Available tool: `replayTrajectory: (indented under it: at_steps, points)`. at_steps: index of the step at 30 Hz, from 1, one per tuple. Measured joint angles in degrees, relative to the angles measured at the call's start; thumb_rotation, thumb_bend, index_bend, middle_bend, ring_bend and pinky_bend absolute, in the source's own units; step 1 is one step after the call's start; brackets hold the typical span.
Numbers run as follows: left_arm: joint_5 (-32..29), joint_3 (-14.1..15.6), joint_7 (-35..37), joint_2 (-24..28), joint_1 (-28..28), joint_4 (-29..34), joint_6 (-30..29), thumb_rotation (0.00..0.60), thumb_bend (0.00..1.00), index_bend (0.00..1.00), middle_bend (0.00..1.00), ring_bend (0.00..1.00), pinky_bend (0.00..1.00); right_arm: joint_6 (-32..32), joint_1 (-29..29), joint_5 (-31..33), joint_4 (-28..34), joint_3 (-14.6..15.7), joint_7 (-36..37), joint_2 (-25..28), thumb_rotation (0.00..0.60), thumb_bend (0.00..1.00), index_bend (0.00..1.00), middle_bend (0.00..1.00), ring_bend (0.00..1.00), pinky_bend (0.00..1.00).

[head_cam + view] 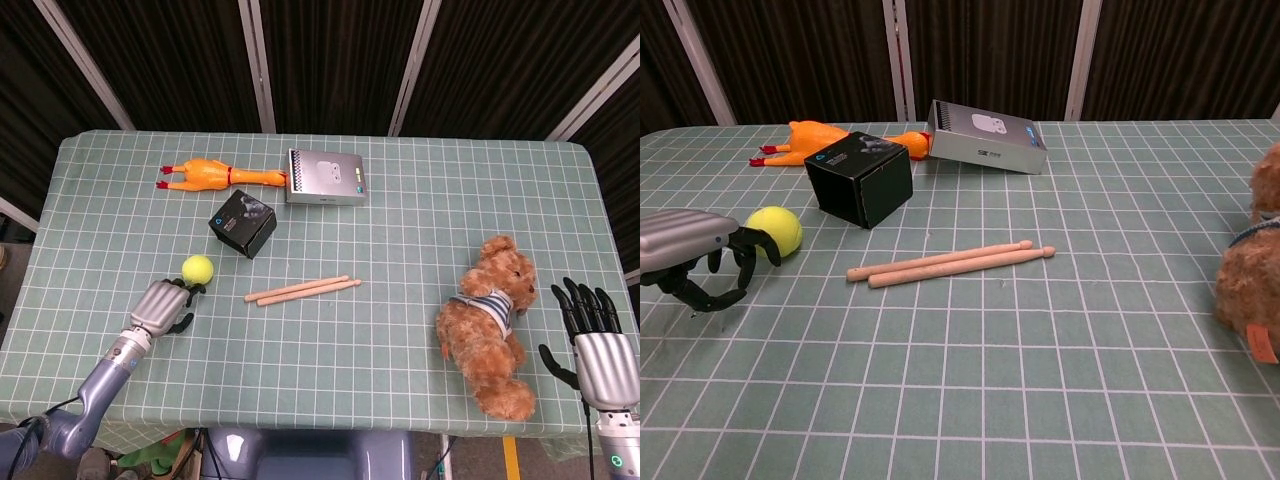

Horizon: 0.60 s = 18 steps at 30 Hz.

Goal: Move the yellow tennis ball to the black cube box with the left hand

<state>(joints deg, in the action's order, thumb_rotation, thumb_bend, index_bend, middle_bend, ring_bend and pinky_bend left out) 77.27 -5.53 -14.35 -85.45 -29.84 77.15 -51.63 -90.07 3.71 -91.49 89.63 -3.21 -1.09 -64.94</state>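
Head view: we see the yellow tennis ball [198, 267] left of centre on the green checked tablecloth [400, 200], lying free just below-left of the black cube box [243, 223] and apart from it. The left hand [163, 305] sits lower left, directly under the ball, dark fingers curled toward it; fingertips look right at the ball but we cannot tell if they touch, and nothing is gripped. The right hand [592, 345] is at the lower right edge, fingers spread and pointing up, holding nothing, just right of the teddy bear [492, 325]. A rubber chicken [212, 176] lies upper left with its head end by a grey box [325, 177]; two drumsticks [303, 290] lie side by side at centre. Chest view: we see the left hand [698, 258] at the left edge, fingers [738, 265] hooked downward, curled around empty space, the ball [776, 230] just beyond the fingertips on the cloth. The black cube box [859, 179] stands up-right of the ball with a gap between. Drumsticks [950, 263] at centre, grey box [985, 136] and chicken [810, 139] along the top, bear [1252, 270] cut off at the right edge. The right hand does not show here.
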Motion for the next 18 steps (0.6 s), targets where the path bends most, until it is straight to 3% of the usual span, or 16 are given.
replayTrajectory:
  at_steps: [12,18]
  points:
    - [-0.5,-0.6,2.5,1.7,-2.3,-0.1,2.2,0.600,0.41,0.27,0.48,0.30,0.41,0.0,0.2,0.4,0.0,-0.4,0.0,0.1,0.600,0.34,0.00,0.00,0.00,0.01]
    - [-1.2,0.0,2.9,3.0,-2.5,0.2,3.2,0.600,0.41,0.29,0.53,0.35,0.47,0.4,0.3,0.5,0.0,-0.5,-0.5,-0.1,0.600,0.34,0.00,0.00,0.00,0.01]
